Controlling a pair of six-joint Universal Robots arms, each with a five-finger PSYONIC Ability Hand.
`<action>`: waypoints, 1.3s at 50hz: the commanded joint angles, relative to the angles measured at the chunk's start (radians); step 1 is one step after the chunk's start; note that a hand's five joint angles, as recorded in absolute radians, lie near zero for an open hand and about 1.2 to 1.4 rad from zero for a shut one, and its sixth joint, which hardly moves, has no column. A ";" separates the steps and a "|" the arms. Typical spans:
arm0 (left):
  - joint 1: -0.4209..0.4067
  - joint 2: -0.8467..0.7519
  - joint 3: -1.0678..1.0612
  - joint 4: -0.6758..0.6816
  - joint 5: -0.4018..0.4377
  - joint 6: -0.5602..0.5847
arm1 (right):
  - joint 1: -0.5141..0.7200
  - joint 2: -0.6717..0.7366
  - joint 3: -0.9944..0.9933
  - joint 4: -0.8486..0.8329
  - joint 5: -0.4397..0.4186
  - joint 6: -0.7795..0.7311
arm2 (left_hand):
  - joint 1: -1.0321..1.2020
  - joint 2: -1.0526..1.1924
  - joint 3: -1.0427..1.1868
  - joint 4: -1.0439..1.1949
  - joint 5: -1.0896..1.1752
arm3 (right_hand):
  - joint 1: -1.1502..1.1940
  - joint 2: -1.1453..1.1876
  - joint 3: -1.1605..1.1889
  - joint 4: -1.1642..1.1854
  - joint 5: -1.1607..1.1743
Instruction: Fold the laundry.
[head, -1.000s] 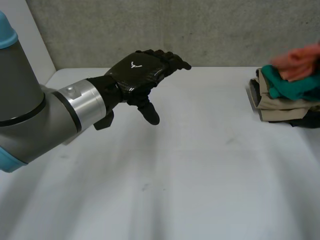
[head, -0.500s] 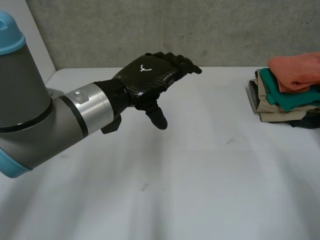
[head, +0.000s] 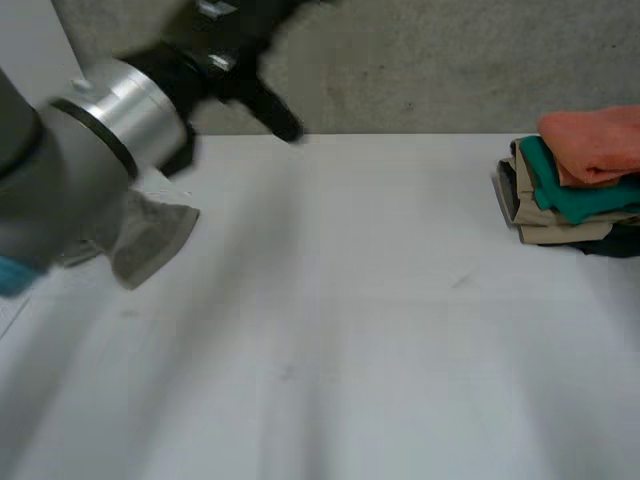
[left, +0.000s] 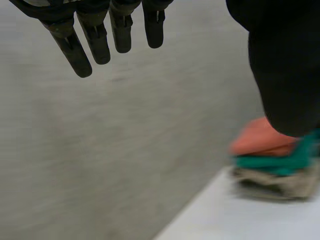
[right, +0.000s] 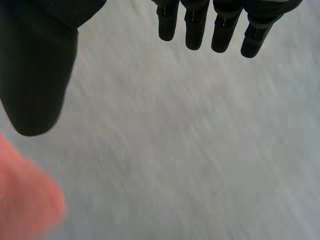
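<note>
On worktop, left, by my arm: grey cloth, not yet folded.
Right side: folded stack, orange piece on top.
Left robot hand: held high, fingers straight, nothing in it.
Right robot hand: fingers straight, empty, held high, facing the wall.
Risk: prob. my left arm brushes cloth coming down and drags it; a 1-hand grab would bunch it.
Cloth look: limp, crumpled, one corner poking out, rest hidden under arm.

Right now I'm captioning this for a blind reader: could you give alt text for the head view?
A stack of folded laundry, orange cloth on top, sits at the white table's far right. The robot's left hand is high over the far left, a grey cloth lying below its arm.
</note>
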 joint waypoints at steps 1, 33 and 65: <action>0.263 -0.031 -0.005 -0.009 -0.203 0.200 | 0.250 -0.100 0.258 -0.084 -0.153 0.039 | -0.017 -0.024 -0.028 -0.019 -0.047 | -0.048 -0.037 -0.032 -0.027 -0.040; 0.540 -0.845 0.275 0.398 -0.002 0.782 | 0.447 0.085 0.522 0.064 -0.112 -0.218 | 1.204 1.197 1.193 1.202 1.174 | -0.048 -0.037 -0.032 -0.027 -0.040; -0.103 -0.171 -0.158 0.295 -0.145 -0.097 | 0.431 0.055 0.513 0.063 -0.092 -0.204 | 1.204 1.197 1.193 1.202 1.174 | -0.048 -0.037 -0.032 -0.027 -0.040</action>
